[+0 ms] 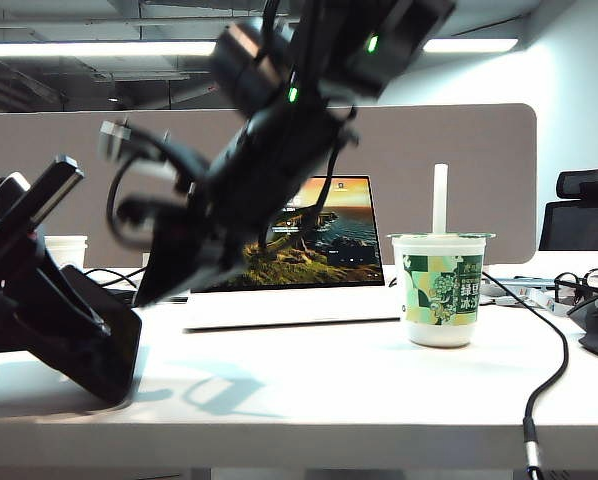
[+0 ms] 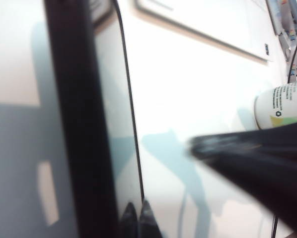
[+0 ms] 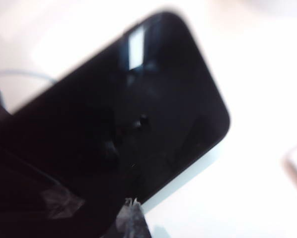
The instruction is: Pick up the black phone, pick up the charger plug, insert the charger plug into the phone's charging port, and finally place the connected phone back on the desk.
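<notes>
The black phone (image 2: pixel 113 114) stands tilted, its glossy face mirroring the desk (image 1: pixel 329 390). My left gripper (image 2: pixel 140 220) is shut on it: one fingertip (image 2: pixel 149 220) presses the screen, the other is hidden behind. In the exterior view the phone (image 1: pixel 179 268) slants at the left, by my left arm (image 1: pixel 49 310). My right gripper (image 3: pixel 132 210) has reached across and is shut, with its tips at the long edge of the phone (image 3: pixel 153 99). The charger plug (image 1: pixel 530 450) hangs on its black cable over the desk's front edge at the right. The charging port is hidden.
An open laptop (image 1: pixel 309 260) stands behind the phone, before the grey divider (image 1: pixel 439 150). A lidded cup (image 1: pixel 439 290) with a straw stands right of centre. Glasses (image 1: pixel 579 285) and cables lie at the far right. My right arm (image 1: pixel 279 120) spans the upper middle.
</notes>
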